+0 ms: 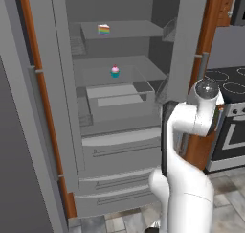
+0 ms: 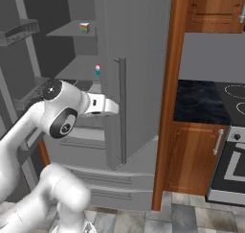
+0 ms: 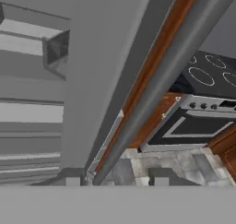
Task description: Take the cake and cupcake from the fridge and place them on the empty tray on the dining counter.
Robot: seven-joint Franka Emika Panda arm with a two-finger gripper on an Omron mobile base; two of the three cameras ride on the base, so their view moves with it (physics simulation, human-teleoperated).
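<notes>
Two fridge point(image 1: 119, 145) doors stand swung wide, and we see the white arm point(image 1: 184, 189) folded up in front of the lower drawers point(image 1: 122, 153), nearest the cameras. The gripper itself we can't make out clearly; in the hand view two small grey finger tips point(image 3: 73, 181) sit apart w/ a gap btwn them, but whether that counts as spread or closing we cannot tell, and nothing sits btwn them. That hand view looks along the fridge's right door edge toward the stove point(image 3: 207, 75) beyond. Further in, the cupcake point(image 1: 115, 72) (pink top, teal wrapper) stands on the fridge's middle shelf, above a clear bin point(image 1: 119, 100). Farthest back and higher, the cake point(image 1: 104, 29) sits on the top shelf, rainbow side facing out. Right of the fridge, a wood cabinet point(image 2: 194, 155) and dark cooktop point(image 2: 229, 95).
</notes>
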